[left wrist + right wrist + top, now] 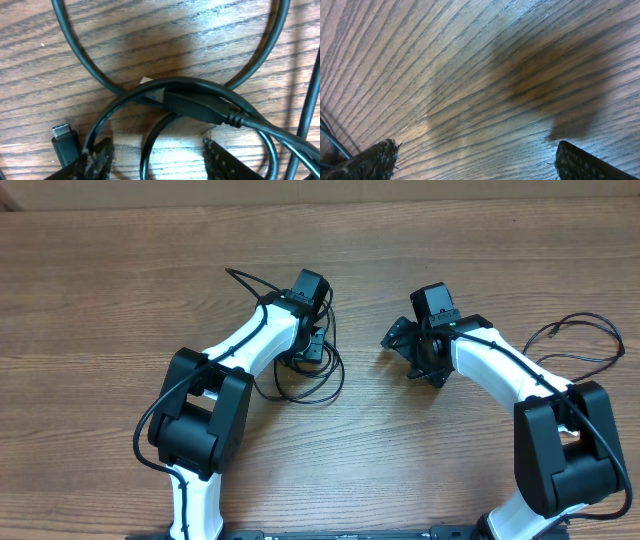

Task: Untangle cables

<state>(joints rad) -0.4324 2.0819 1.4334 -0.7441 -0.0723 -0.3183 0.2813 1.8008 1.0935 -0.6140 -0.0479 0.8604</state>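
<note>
- bench (100,300): wood-grain top, brown with fine dark streaks. Close up it has a low sheen, with pale glare patches in the right wrist view.
- cables (75,45): black jacket, smooth, semi-gloss, rubbery or plastic look. Thin highlights run along the curves.
- plug (195,106): black moulded plastic, duller than the jacket, ribbed at the strain relief.
- second plug (64,142): black plastic body, bright metal tip.
- left pincer (160,161): pads (97,161) dark, rough, pitted, edges dusted whitish.
- right pincer (477,162): same coarse dark texture, one edge frayed.
- arms (250,340): white shells, smooth, slightly glossy plastic.
- joints (200,415): black, matt.
</note>
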